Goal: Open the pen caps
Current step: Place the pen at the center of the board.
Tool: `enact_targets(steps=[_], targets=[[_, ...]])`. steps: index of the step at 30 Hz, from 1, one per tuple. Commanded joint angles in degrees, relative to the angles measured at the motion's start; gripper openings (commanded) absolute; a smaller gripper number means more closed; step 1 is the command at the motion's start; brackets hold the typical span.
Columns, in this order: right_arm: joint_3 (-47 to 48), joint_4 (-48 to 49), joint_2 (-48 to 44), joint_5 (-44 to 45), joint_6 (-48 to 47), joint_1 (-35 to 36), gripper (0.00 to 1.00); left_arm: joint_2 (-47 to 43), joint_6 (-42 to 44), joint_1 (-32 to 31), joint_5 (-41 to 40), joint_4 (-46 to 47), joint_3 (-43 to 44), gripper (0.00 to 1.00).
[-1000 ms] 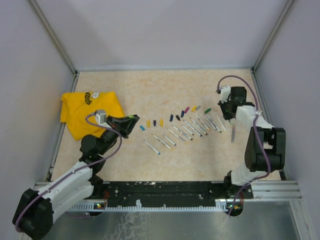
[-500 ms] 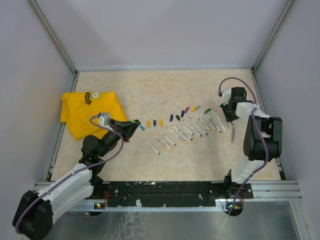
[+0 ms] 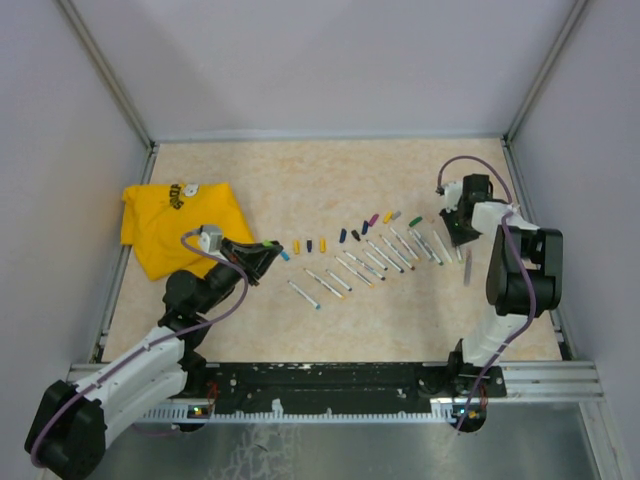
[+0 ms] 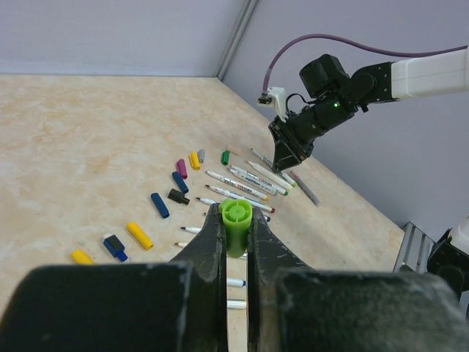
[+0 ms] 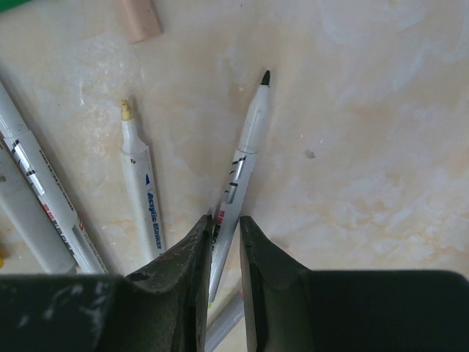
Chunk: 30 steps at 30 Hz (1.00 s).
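- The left end effector (image 4: 236,217) is clenched on a bright green cap (image 4: 236,229). In the left wrist view the cap stands on end between the two fingers, its round top facing the camera.
- From above, that end effector (image 3: 268,250) sits left of centre on the counter (image 3: 300,180), at the left end of the row of loose pen caps (image 3: 343,236).
- The caps lie in a slanting line that climbs from centre frame towards the upper right. There are blue, yellow, black, magenta and grey ones, with a darker green cap (image 4: 225,157) at the far end.
- Just below the line of caps lie the pen barrels (image 3: 375,258), thin and whitish, side by side and all slanted the same way.
- The right end effector (image 3: 455,232) is down at the right end of the pens, in the right part of the overhead frame.
- In its own camera, the right end effector (image 5: 226,224) has its fingers narrowly apart on either side of a black-tipped pen (image 5: 245,139) that lies on the counter uncapped. I cannot tell whether they pinch the barrel or only flank it.
- A yellow-tipped pen (image 5: 139,180) lies just left of it.
- A grey pen (image 3: 467,266) lies apart, lower right of that end effector.
- A yellow cloth (image 3: 180,225) is bunched at the left edge of the counter, well away from the pens.
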Motion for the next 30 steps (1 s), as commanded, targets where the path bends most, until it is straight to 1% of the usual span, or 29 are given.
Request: enact_targets(steps=[1, 12, 19, 24, 25, 27, 30], targets=[[2.3, -1.1, 0.6, -0.5, -0.2, -0.8, 0.22, 0.0, 0.4, 0.4, 1.3, 0.2, 0.4, 0.0], [2.4, -0.9, 0.0, -1.1, 0.4, -0.9, 0.25, 1.8, 0.0, 0.4, 3.6, 1.1, 1.0, 0.0], [1.5, 0.6, -3.5, -1.2, 0.8, -0.9, 0.27, 3.6, -1.1, 0.4, 5.3, 2.5, 1.3, 0.0], [1.1, 1.3, -4.9, -1.5, 1.0, -0.9, 0.28, 6.4, -3.0, 0.3, 7.4, 5.5, 1.6, 0.0], [1.0, 1.4, -6.8, -1.7, 1.0, -0.9, 0.28, 7.2, -3.5, 0.3, 8.0, 6.1, 1.7, 0.0], [1.0, 1.5, -7.8, -2.0, 1.1, -1.0, 0.28, 9.0, -4.7, 0.3, 9.2, 7.7, 2.1, 0.0], [0.7, 1.7, -8.9, -2.5, 1.2, -0.9, 0.29, 12.0, -6.2, 0.3, 12.0, 9.6, 3.0, 0.0]])
